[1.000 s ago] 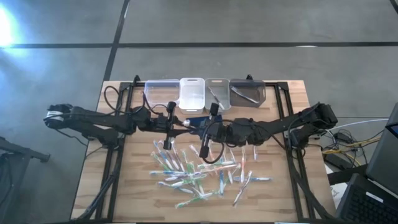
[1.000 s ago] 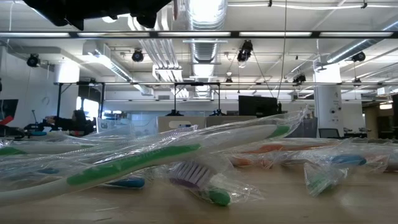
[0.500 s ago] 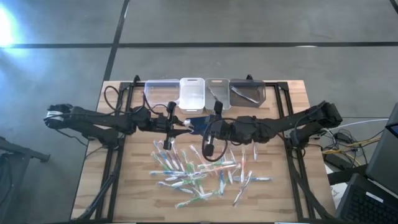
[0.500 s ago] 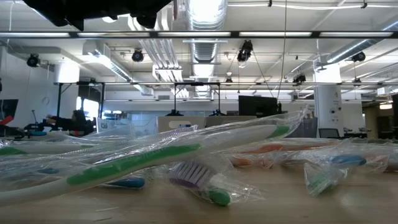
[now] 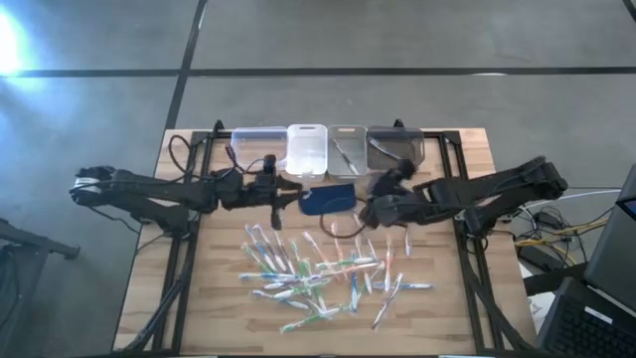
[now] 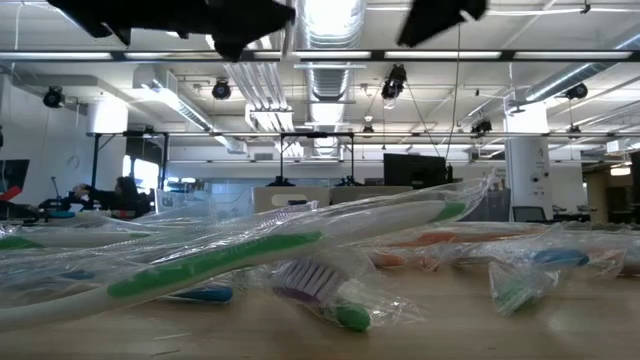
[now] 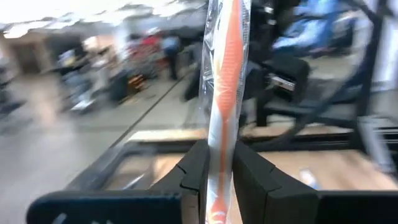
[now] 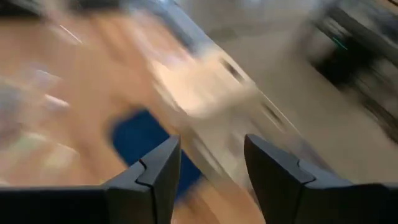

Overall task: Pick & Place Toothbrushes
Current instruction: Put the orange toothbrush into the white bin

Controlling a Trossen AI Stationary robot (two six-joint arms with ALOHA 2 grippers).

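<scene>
Several wrapped toothbrushes (image 5: pixel 318 268) lie scattered flat on the wooden table, toward its near edge; in the low view they fill the foreground (image 6: pixel 220 255). My left gripper (image 5: pixel 289 195) hovers over the table's middle left, pointing level toward the right, shut on one orange toothbrush (image 7: pixel 225 74) in a clear wrapper. My right gripper (image 5: pixel 371 207) hangs right of the dark blue pad (image 5: pixel 329 199), open, with nothing between its fingers (image 8: pixel 211 149). The pad lies flat on the table between the two grippers. My left gripper pinches the orange toothbrush's handle (image 7: pixel 219 163) between its two fingers, through the clear wrapper. The fingers come level from the table's left and lie across the brush. The brush is lifted clear of the table and sticks out well beyond the fingers on one side.
Four small bins (image 5: pixel 306 147) stand in a row along the far edge, two of them (image 5: pixel 395 147) with something thin inside. The arms' black frames (image 5: pixel 189 259) run down both sides of the table. Cables and gear (image 5: pixel 576 249) lie off the right edge.
My right gripper has drawn back from the left gripper toward the table's right edge and has turned at the wrist, uncovering the blue pad. My left gripper has moved a little toward the bins with the orange toothbrush, turning slightly. The pile of toothbrushes has not moved.
</scene>
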